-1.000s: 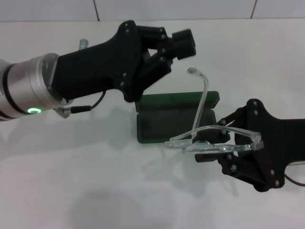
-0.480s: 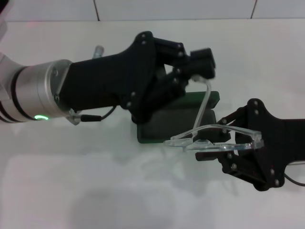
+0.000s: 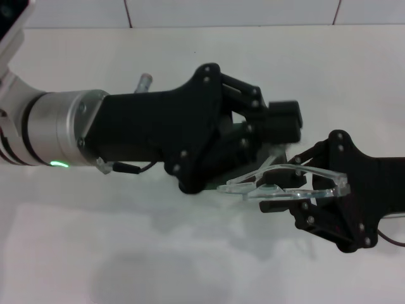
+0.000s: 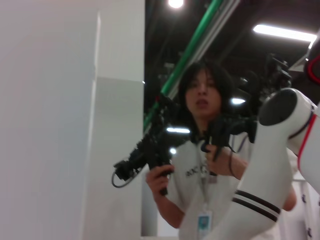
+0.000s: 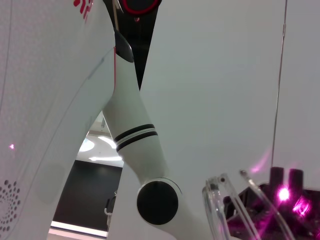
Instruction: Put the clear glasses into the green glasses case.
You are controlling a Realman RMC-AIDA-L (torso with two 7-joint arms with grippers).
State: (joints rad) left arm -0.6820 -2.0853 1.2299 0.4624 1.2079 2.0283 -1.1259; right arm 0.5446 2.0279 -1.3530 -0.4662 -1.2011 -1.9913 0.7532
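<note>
A plain white table meets a white wall. My black left gripper hides most of the dark green hard case; the gripper is closed. My right gripper is clamped on the clear plastic wraparound glasses.

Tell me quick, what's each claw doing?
Left claw: closed, moving.
Right claw: closed, holding the clear glasses.

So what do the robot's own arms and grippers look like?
Both grippers, left and right, are matte black linkage plates dotted with small silver screws. The left arm's wrist is a brushed silver cylinder with black bands, a glowing green light and a thin black cable.
</note>
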